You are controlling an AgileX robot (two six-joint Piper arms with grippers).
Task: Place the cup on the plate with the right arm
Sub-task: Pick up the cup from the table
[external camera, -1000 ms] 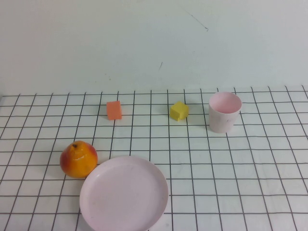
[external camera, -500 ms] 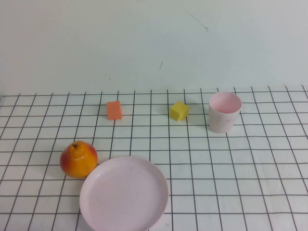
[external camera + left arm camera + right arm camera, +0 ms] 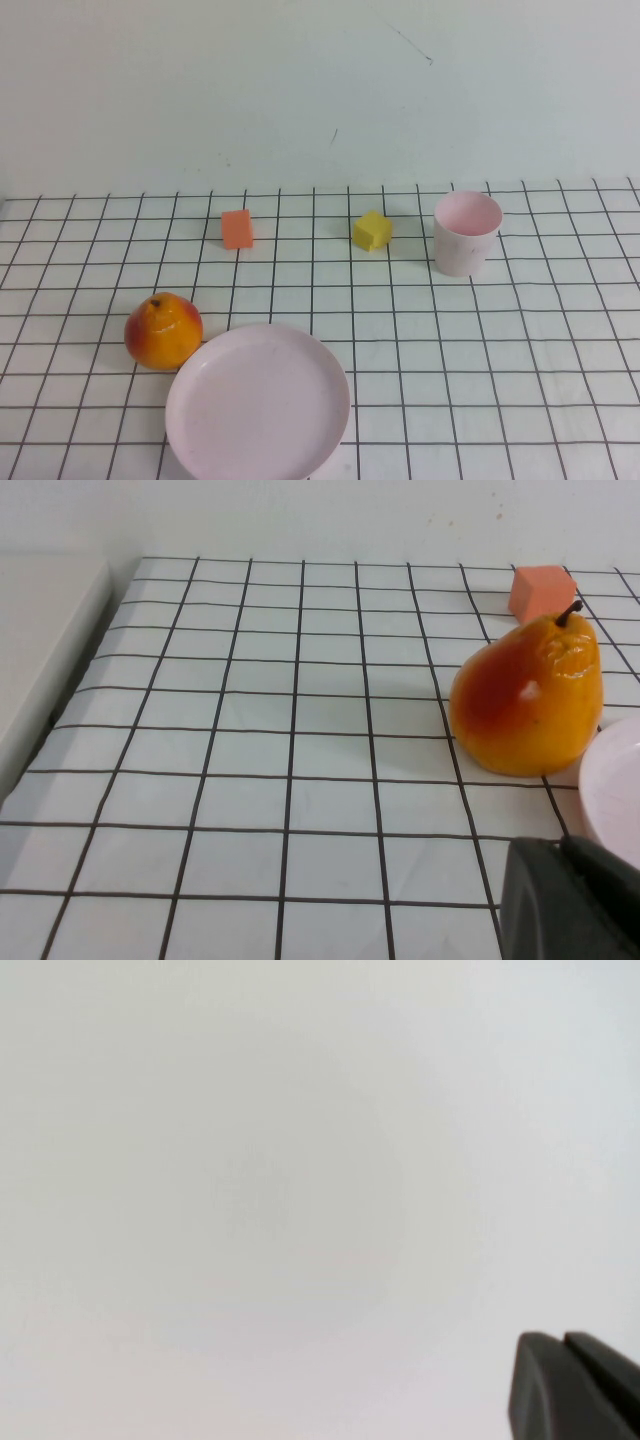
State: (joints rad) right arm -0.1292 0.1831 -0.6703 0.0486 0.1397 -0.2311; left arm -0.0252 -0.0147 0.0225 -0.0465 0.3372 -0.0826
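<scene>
Nothing has moved since the earlier frames; every object lies in the same place.

From the high view, the cup (image 3: pixel 466 233) stands upright on the gridded table (image 3: pixel 520 360), far from the plate (image 3: pixel 258 402), behind it and to its right. The plate lies at the near edge of the table. A pear (image 3: pixel 163 329) sits just beside the plate, at its left rear, and I cannot tell if they touch. An orange cube (image 3: pixel 237 228) is well behind the plate, and a yellow cube (image 3: pixel 371 230) stands behind the plate to the right, between the orange cube and the cup. No arm shows in this view.

From the left wrist view, the left gripper (image 3: pixel 570 898) appears only as a dark tip, low over the table and near the plate (image 3: pixel 618 792) rim. Whether its fingers are apart or together, I cannot tell. The pear (image 3: pixel 528 697) stands close to the plate, with the orange cube (image 3: pixel 541 590) behind it.

From the right wrist view, the right gripper (image 3: pixel 572 1387) is a dark tip before a plain pale surface. Its fingers also cannot be judged.
</scene>
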